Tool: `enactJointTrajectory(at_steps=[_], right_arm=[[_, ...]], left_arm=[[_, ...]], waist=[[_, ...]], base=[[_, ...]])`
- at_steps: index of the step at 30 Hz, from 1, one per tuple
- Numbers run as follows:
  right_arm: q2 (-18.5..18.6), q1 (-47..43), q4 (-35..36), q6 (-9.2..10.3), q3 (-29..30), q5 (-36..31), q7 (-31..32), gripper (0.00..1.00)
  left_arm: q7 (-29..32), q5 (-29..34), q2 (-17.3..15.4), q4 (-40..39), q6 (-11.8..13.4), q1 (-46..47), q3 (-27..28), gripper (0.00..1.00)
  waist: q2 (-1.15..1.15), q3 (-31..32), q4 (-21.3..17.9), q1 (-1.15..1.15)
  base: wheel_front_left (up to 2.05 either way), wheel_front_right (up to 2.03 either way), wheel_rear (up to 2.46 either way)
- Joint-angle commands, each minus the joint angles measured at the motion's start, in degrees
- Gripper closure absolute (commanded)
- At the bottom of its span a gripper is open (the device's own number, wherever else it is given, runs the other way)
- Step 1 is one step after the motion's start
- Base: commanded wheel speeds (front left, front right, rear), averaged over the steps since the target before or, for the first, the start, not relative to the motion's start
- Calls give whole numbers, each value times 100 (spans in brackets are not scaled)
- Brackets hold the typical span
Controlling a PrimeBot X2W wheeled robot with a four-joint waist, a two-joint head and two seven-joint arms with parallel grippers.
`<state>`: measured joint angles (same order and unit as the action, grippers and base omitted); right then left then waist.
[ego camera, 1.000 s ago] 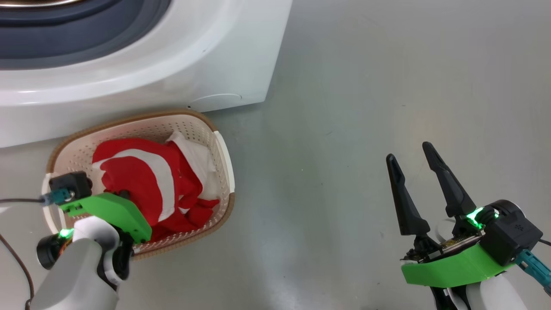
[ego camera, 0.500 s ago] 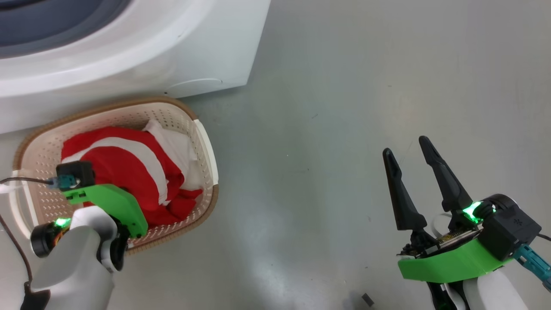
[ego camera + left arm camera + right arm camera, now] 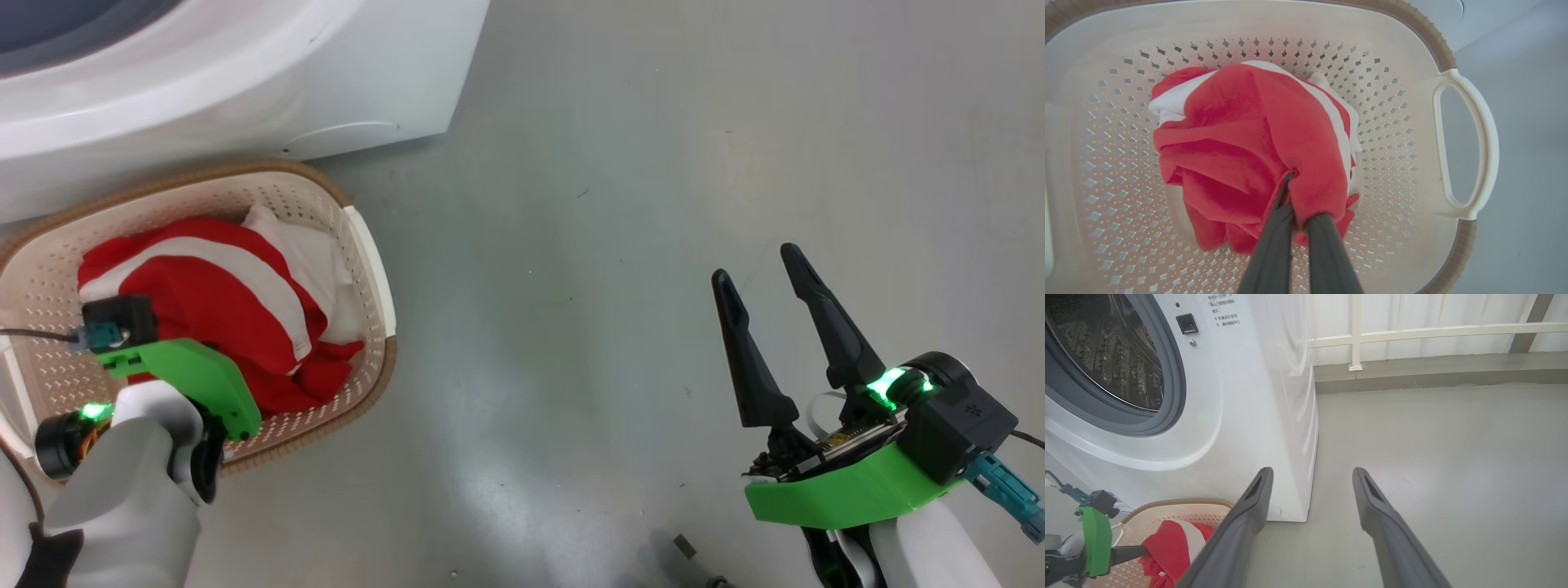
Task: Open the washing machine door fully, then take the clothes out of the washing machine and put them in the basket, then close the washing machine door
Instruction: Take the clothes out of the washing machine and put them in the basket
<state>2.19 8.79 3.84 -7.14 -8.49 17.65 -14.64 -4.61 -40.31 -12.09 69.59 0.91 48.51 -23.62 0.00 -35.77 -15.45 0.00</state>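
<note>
1. Location: the clothes lie heaped inside the basket. The basket stands on the floor at 9 o'clock in the head view, just beside the washing machine at 11 o'clock.
2. Left claw: narrow, pinched on a red fold at the 5 o'clock side of the heap.
3. Right claw: spread wide and empty, over bare floor at 4 o'clock, well apart from the basket.
4. Handling (judgement): the fabric looks soft, light and limp. Expect it to drape, bunch and possibly cling to the fingers on release. It is not fragile. Take hold on a thick gathered fold, not on a single edge.
5. View comparison:
   - The left wrist view shows the pinch itself. In the head view the green mount covers the fingers.
   - The right wrist view shows the open drum, with no red in its visible part.
</note>
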Motion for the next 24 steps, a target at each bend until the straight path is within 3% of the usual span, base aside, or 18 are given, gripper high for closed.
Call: enactJointTrajectory(at_steps=[1,9,10,11,12,14,16,17,24], right_arm=[[68,39,112,-35,-146,49,-36,0],[68,41,60,-35,-105,34,-36,0],[68,38,54,-35,-102,33,-36,0],[68,40,51,-35,-101,34,-36,0],[68,44,49,-35,-101,35,-36,0],[68,49,44,-35,-102,31,-36,0],[68,39,35,-35,-91,25,-36,0],[68,29,28,-35,-80,23,-36,0],[68,-36,-21,-35,-15,0,-36,0]], left_arm=[[-57,6,-173,-12,-24,29,99,100],[-80,-49,-38,229,-16,31,77,100],[-56,-57,-15,248,-8,23,73,89],[-34,-54,1,264,-6,17,58,68],[-20,-51,15,277,-5,10,44,56],[-5,-68,41,299,12,3,43,51],[16,-77,72,316,25,-10,32,12],[23,-90,93,323,29,-15,34,0],[-265,-178,201,310,-35,-62,76,0]], waist=[[0,-9,-16,0],[0,59,-6,0],[0,78,9,0],[0,95,24,0],[0,116,42,0],[0,153,77,0],[0,204,118,0],[0,236,141,0],[0,504,286,0]], base=[[0,0,0],[0,0,0],[0,0,0],[0,0,0],[0,0,0],[0,0,0],[0,0,0],[0,0,0],[0,0,0]])
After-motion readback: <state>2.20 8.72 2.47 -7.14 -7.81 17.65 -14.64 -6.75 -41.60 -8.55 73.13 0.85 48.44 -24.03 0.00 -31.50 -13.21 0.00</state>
